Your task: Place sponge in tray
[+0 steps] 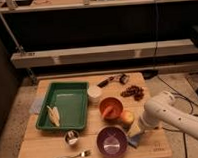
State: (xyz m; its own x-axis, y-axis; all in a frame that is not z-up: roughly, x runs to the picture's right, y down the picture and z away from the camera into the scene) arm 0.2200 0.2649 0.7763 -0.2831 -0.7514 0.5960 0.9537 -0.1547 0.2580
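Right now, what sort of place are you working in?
Probably a test lab staged as a dining spot: a wooden table set with a green tray and fork, with cables trailing behind. The gripper is right by the sponge.

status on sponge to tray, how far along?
Done: nothing yet; the sponge lies on the table beside the purple bowl, outside the tray. In hand: the gripper sits open right over the sponge, no grasp visible. Left: grasp, lift, carry across to the tray on the table's far side, release.
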